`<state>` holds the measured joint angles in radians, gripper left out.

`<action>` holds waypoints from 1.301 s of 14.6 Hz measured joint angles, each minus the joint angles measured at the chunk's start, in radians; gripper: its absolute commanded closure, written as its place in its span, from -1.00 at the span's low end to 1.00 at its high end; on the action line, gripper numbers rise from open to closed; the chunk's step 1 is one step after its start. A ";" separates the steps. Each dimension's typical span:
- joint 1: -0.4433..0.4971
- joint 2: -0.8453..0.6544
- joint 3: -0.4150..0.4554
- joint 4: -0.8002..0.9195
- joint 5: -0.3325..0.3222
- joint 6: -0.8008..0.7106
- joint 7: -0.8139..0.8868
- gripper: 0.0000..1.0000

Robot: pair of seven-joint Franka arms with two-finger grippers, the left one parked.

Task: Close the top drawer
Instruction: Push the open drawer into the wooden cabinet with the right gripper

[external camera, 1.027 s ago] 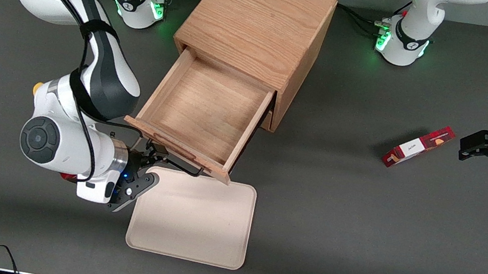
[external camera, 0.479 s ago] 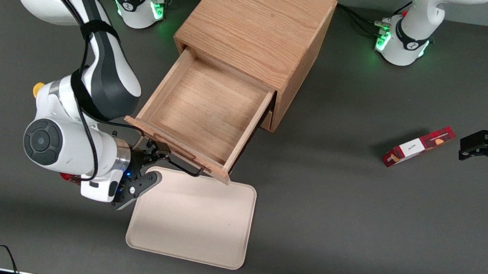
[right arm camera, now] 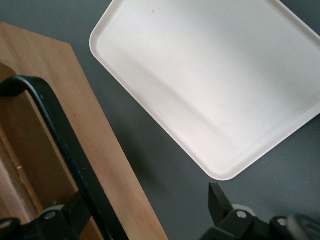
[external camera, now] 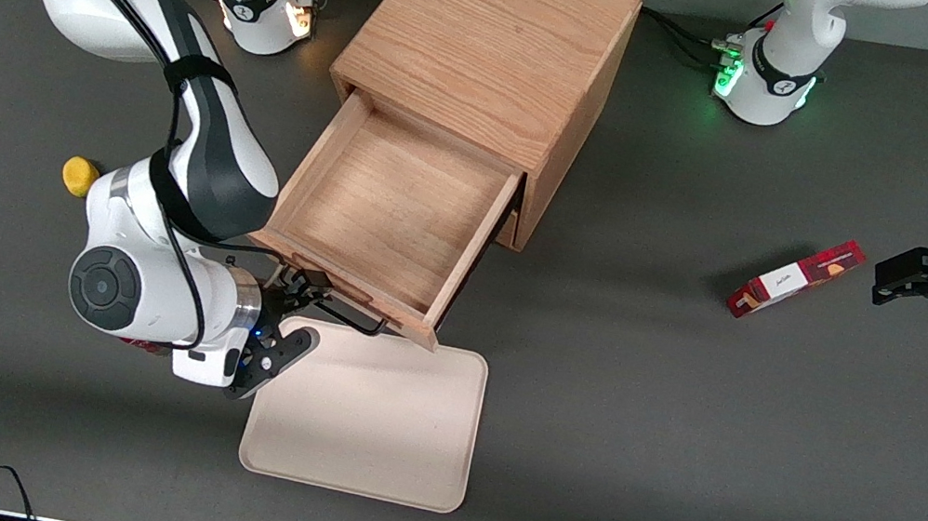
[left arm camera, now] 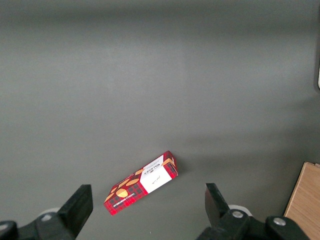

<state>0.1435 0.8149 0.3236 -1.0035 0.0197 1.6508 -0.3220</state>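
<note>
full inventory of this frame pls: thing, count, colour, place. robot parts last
Wooden cabinet: 1, light oak, mid-table, between the arm bases.
Top drawer: 1, light oak with thin black wire handle, pulled out toward the front camera, nothing visible inside.
Rectangular tray: 1, cream, on the table just nearer the camera than the drawer front.
Snack box: 1, red with a white label, lying toward the parked arm's end.
Small round object: 1, yellow, toward the working arm's end, beside the arm.
Table: 1, dark grey.
Gripper: 1, black, open, at the drawer handle, one finger beside it.
</note>
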 measured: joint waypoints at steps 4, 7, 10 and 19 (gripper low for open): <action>0.003 0.003 0.003 -0.004 0.000 -0.004 -0.003 -1.00; 0.005 0.003 0.013 -0.006 0.000 -0.010 -0.004 -1.00; 0.006 0.000 0.020 -0.018 0.000 -0.020 -0.004 -1.00; 0.007 -0.077 0.062 -0.159 0.012 -0.028 0.029 -1.00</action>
<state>0.1509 0.7375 0.3858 -1.1623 0.0314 1.6230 -0.2927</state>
